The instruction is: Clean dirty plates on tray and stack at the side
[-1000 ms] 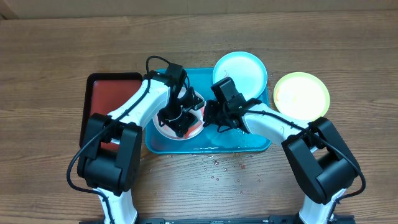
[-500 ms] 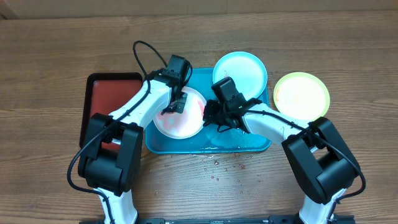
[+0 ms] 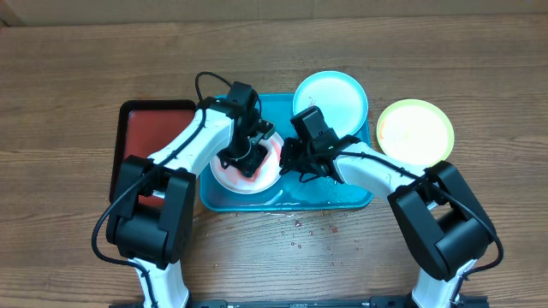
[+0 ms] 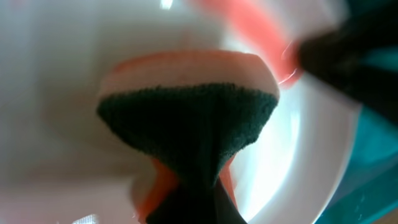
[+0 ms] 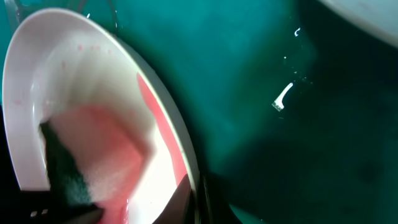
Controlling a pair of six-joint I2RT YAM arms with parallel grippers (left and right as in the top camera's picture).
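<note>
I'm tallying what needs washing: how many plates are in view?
3. White plate in the tray; pale blue plate over the tray's far right corner; yellow-green plate on the table right of it.

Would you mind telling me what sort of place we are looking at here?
Probably a robotics test bench staged for dishwashing, not a real kitchen: two robot arms at a wooden table, a wet turquoise tray, and a sponge on a red-smeared white plate.
</note>
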